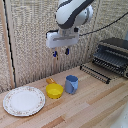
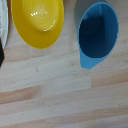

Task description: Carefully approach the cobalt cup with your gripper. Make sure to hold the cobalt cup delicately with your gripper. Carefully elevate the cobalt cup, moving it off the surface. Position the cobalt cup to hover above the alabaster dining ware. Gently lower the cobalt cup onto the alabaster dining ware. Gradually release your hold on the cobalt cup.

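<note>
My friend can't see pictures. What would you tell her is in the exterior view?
A white robot arm's gripper hangs open in the air above a wooden table, holding nothing. Below it a blue cup stands beside a yellow bowl, with a cream plate toward the exterior view's left. A toaster oven sits at the back right.

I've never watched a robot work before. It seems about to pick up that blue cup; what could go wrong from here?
The yellow bowl sits right beside the cobalt cup, so the gripper, hanging above them, might bump the bowl as it descends. The bowl also lies between the cup and the alabaster dining ware, so a low carry could clip it. An off-centre grasp might tip the cup.
</note>
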{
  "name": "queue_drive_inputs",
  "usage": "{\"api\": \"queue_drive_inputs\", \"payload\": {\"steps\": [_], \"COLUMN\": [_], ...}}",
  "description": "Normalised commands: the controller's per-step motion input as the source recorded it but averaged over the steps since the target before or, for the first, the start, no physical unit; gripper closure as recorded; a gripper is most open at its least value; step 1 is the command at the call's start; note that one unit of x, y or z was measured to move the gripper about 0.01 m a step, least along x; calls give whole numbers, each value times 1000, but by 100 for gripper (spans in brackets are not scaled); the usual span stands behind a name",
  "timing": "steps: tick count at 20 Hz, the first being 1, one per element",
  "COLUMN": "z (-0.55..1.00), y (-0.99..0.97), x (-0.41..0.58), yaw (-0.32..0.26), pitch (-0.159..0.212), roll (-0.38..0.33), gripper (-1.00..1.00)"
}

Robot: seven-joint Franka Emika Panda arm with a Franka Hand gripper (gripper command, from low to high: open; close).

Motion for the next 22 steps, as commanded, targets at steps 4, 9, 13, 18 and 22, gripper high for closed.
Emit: {"api": "queue_drive_inputs", "payload": {"steps": [4, 9, 13, 18, 22], "z": [-131, -58, -204, -411, -518], "y": [-729, -659, -364, -209, -201], "x": [-287, -323, -313, -286, -51], "yaw": [-101, -113, -47, -1, 8], "pitch": [16, 48, 35, 4, 0], "roll": [44, 47, 5, -2, -21], "gripper": [-100, -100, -100, -100, -100]}}
